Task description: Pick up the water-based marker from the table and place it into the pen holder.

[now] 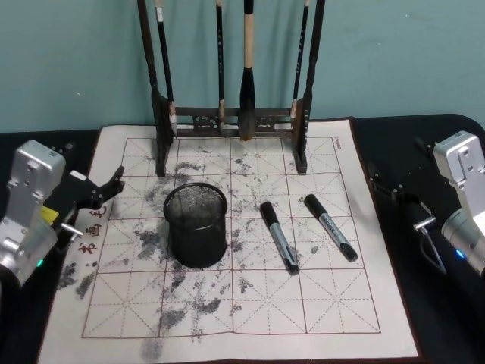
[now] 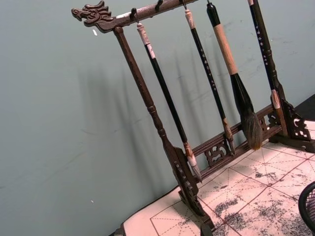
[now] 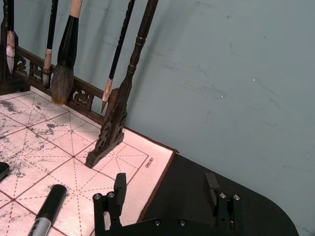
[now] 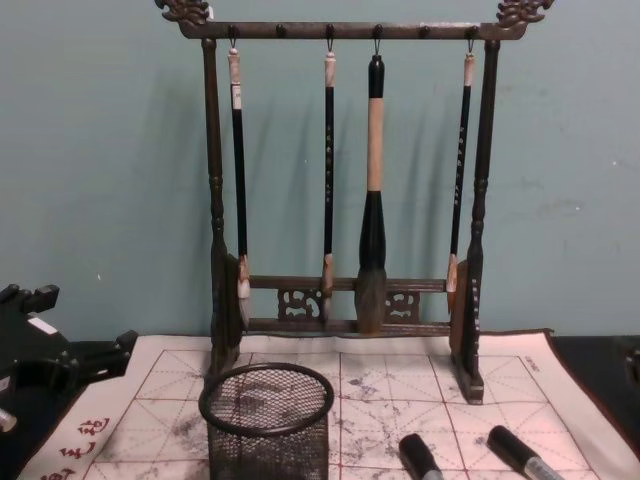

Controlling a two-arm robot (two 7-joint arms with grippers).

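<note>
Markers lie flat on the mat: inner marker near the pen holder, outer marker toward your right gripper, which hangs wide open and empty off the mat, giving it the shorter reach. Left gripper sits parked at the mat's left edge.

A black table runs across the frame, dark at both side edges. A pale gridded mat, ink-blotched and seemingly felt, covers its middle. On the mat stand a brush rack at top centre and a mesh pen holder left of centre. Two markers lie side by side just right of it.
</note>
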